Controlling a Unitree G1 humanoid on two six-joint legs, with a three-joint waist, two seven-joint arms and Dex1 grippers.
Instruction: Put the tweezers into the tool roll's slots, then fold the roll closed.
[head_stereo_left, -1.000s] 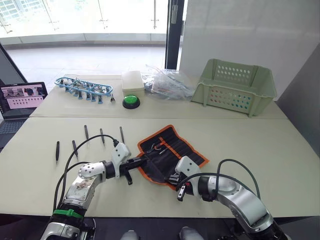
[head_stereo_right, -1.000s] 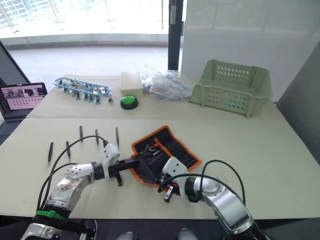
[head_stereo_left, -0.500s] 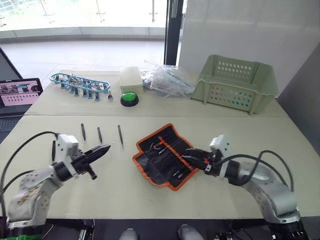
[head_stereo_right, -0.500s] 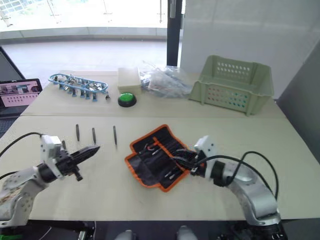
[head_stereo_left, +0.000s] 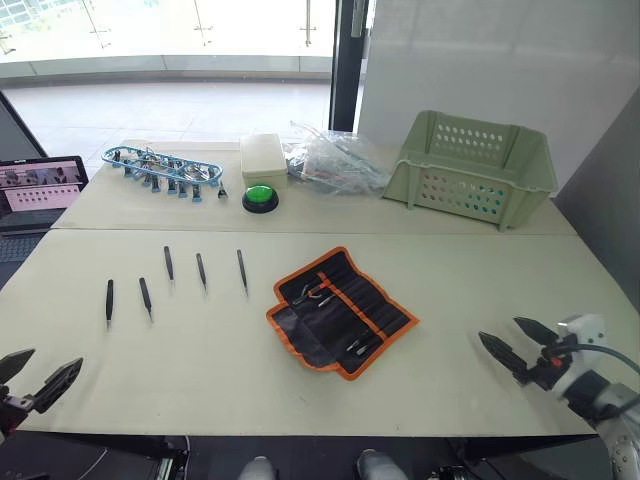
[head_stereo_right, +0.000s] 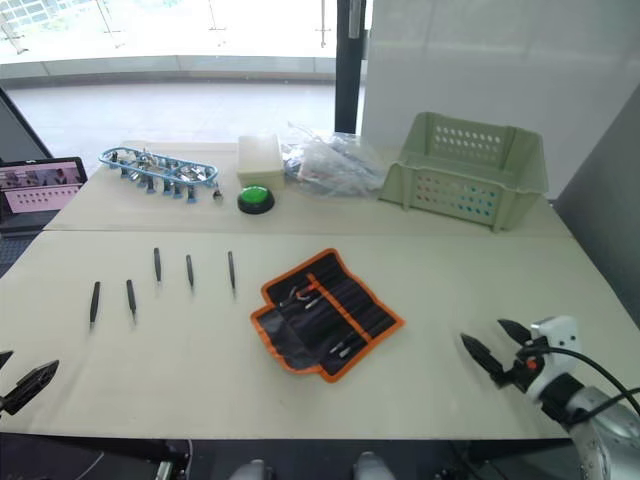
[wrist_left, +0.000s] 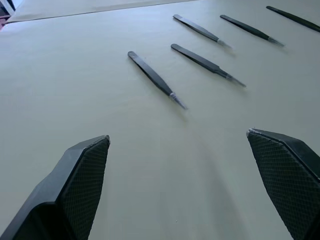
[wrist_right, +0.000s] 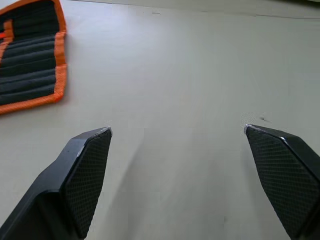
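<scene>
Several slim black tweezers (head_stereo_left: 146, 297) lie loose in a row on the table's left half, also seen in the left wrist view as tweezers (wrist_left: 155, 77). The tool roll (head_stereo_left: 340, 310) lies unfolded at the table's middle, orange-trimmed, its slots (head_stereo_left: 375, 312) facing up with a few small tools tucked in. My left gripper (head_stereo_left: 40, 368) hangs open at the near left corner, well short of the tweezers. My right gripper (head_stereo_left: 503, 333) stands open at the near right, apart from the roll's edge (wrist_right: 30, 65). Both hold nothing.
On the far table stand a pale green basket (head_stereo_left: 470, 170), clear plastic bags (head_stereo_left: 335, 165), a white box (head_stereo_left: 264, 160), a green button (head_stereo_left: 261, 197) and a blue-framed tool rack (head_stereo_left: 165, 170). A laptop (head_stereo_left: 40, 185) sits at the far left.
Both grippers have pulled away from the roll to the near table corners and opened wide. The roll stays unfolded in the middle.
</scene>
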